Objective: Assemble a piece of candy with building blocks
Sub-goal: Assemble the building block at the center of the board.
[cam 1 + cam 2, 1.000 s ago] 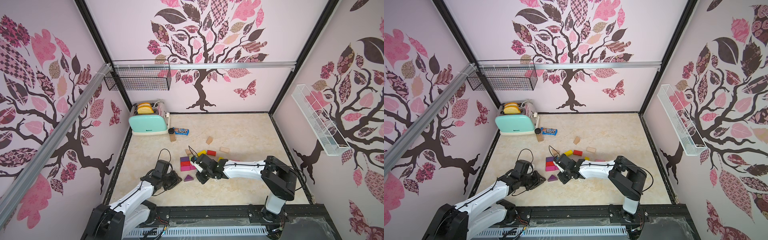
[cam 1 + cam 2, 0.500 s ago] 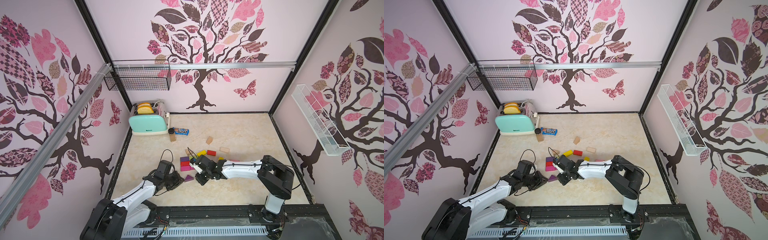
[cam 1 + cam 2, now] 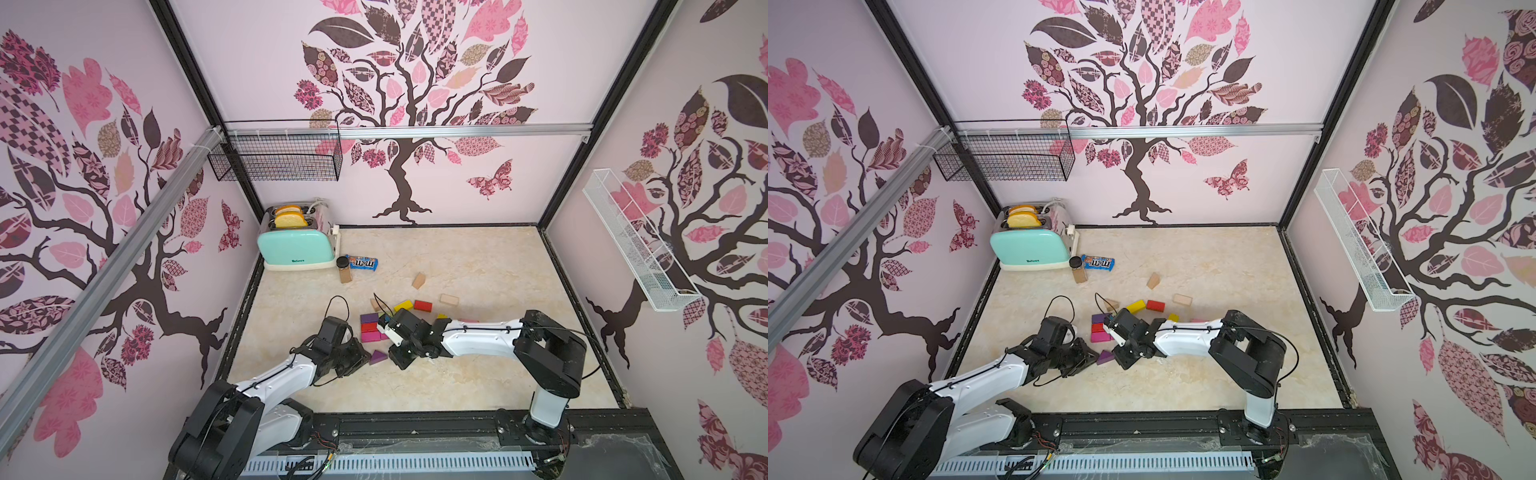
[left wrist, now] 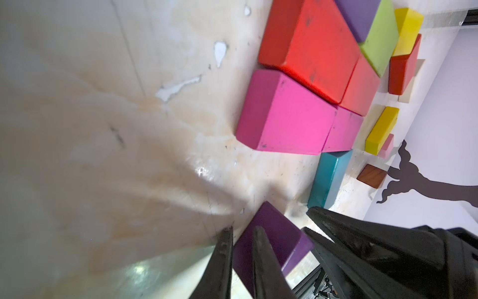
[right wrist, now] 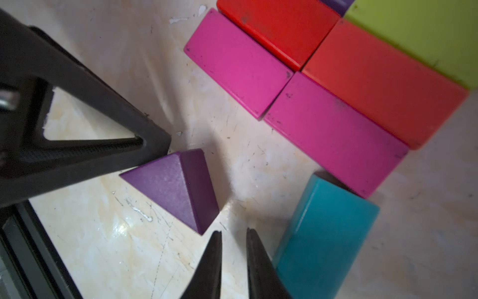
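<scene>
L grip (image 4: 243,230): I see jaws slightly open, empty, tip touching purple triangle (image 5: 176,186).
R grip (image 5: 234,233): slightly open, empty, just beside it.

Beige marbled surface (image 3: 478,374), scuffed. Far-left corner: mint toaster (image 3: 296,249), with M&M's packet (image 3: 362,263) and black-capped jar (image 3: 344,270) just beside it. Centre: tan triangle (image 3: 418,281), tan block (image 3: 449,299), red block (image 3: 423,306) and yellow block (image 3: 403,306) lie loose. A block cluster (image 3: 369,328) in purple, red and magenta abuts; the purple triangle (image 3: 377,357) lies near it, apart.
</scene>
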Motion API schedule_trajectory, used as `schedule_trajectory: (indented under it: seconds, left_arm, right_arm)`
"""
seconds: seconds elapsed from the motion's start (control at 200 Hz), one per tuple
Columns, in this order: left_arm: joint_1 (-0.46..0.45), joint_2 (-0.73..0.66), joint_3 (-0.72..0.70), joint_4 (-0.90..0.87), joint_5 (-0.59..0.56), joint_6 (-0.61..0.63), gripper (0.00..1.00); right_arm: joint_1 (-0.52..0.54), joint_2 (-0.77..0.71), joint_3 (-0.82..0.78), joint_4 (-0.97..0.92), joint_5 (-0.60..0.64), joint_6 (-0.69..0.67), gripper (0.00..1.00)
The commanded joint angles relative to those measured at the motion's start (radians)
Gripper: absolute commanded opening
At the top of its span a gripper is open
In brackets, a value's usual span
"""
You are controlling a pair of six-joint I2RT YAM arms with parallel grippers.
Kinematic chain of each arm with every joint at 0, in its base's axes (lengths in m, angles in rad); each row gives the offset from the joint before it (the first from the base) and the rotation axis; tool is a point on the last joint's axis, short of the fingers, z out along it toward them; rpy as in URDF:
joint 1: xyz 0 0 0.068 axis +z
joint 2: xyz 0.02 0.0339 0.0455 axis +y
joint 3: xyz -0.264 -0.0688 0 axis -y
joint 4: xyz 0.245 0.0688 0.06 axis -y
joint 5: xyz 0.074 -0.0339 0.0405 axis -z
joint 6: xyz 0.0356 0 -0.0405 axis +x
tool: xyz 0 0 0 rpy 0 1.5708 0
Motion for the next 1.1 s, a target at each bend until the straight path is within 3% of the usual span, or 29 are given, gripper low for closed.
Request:
schedule_trajectory:
  seconds: [0.0,0.21,0.395,0.64,0.82,1.095]
  left_arm:
    - [-0.004,0.032,0.040,0.025,0.002,0.020,0.18]
    - [0.001,-0.033,0.086,-0.103,-0.058,0.083,0.18]
    - [0.035,-0.161,0.071,-0.208,-0.072,0.104,0.19]
    - [0.107,-0.345,0.031,-0.302,-0.111,0.098,0.22]
    - [0.135,-0.364,0.017,-0.293,-0.120,0.078,0.22]
    - [0.150,-0.384,0.026,-0.315,-0.122,0.079,0.22]
  right_arm:
    - [-0.004,-0.058,-0.031,-0.004,-0.006,0.026,0.22]
    - [0.018,-0.118,-0.138,0.116,-0.089,0.145,0.23]
    - [0.096,-0.061,-0.093,0.195,-0.114,0.207,0.26]
    - [0.101,-0.002,-0.081,0.312,-0.172,0.277,0.27]
    - [0.102,0.049,-0.059,0.365,-0.199,0.307,0.28]
    - [0.099,0.069,-0.066,0.423,-0.132,0.316,0.28]
